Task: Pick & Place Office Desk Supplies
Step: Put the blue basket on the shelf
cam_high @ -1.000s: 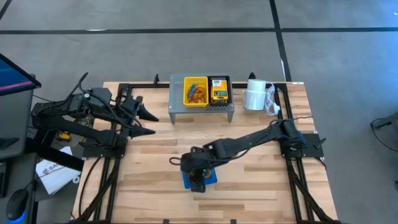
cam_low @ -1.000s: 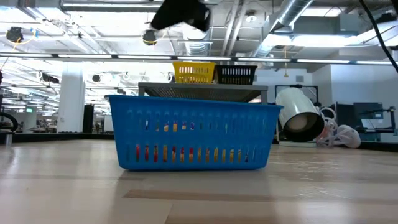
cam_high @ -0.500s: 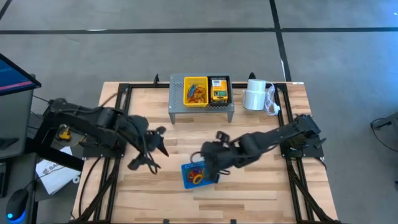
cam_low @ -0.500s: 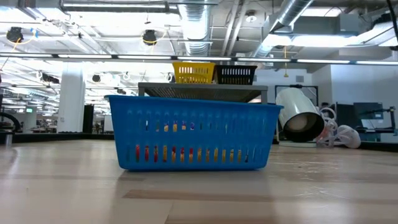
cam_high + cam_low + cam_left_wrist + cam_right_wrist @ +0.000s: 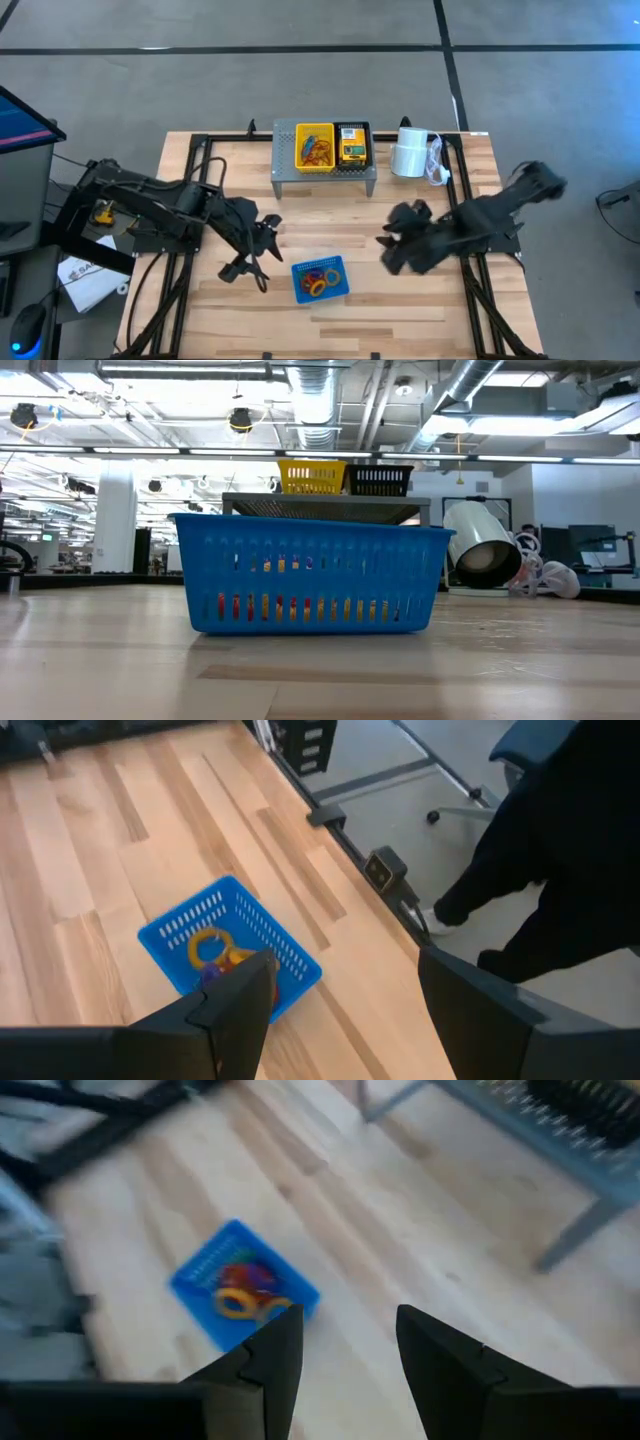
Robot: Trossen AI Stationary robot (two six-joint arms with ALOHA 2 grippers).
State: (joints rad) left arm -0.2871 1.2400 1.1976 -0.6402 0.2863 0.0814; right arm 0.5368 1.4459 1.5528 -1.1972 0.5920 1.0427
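A blue basket stands with its bottom on the wooden table, near the front middle, with red, orange and yellow loops inside it. In the low view the blue basket fills the middle. My left gripper hovers open just left of it; in its wrist view my left gripper looks down at the basket. My right gripper is open to the right of the basket, and my right gripper sees the basket from above. A yellow basket and a black basket holding a crayon box sit on the shelf.
A grey perforated shelf stands at the table's far middle. A white lamp lies to its right, with white cord beside it. Black frame rails run along both sides. Bare wood lies at the front.
My right gripper has left its place over the blue basket and drawn back toward the table's right edge. My left gripper has swung from the far left down toward the basket's left side. The basket has stayed where it was.
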